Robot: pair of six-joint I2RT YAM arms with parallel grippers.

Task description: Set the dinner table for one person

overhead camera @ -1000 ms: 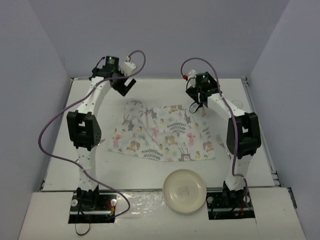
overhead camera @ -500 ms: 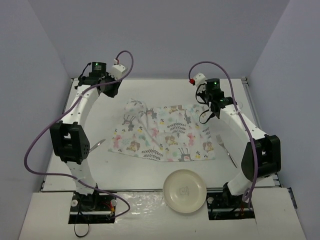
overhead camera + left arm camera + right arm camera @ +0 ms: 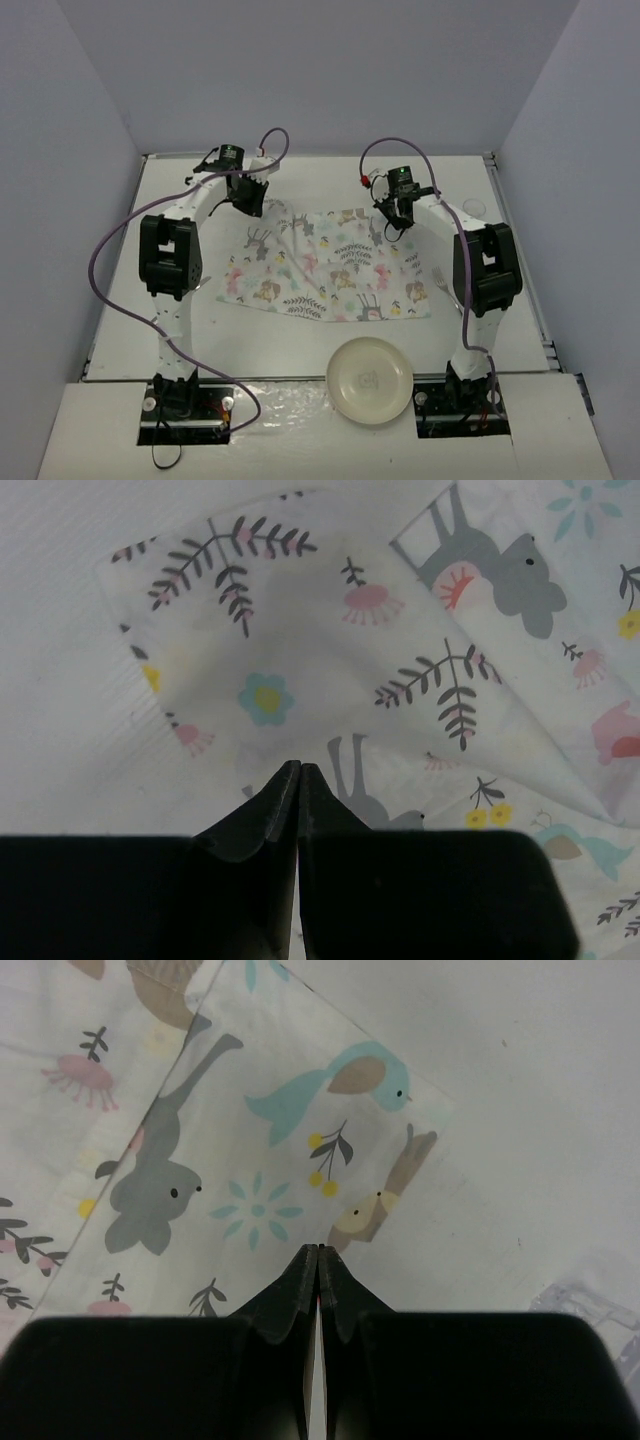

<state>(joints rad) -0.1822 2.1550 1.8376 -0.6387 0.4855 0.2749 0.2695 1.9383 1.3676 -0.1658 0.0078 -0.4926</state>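
The dinner table is a plain white top. On it lies a floral placemat, its far left corner folded over. My left gripper is shut, its tips still above that folded corner. My right gripper is shut too, its tips on the placemat's far right corner close to its edge. No cloth shows between either pair of jaws, so I cannot tell if cloth is pinched. A cream plate sits at the near edge between the arm bases.
A fork lies just right of the placemat, partly behind the right arm. A clear glass object stands at the far right and shows blurred in the right wrist view. Grey walls close in three sides.
Both grippers went from open to shut. The left one came down toward the placemat's far left corner and the right one settled on its far right corner.
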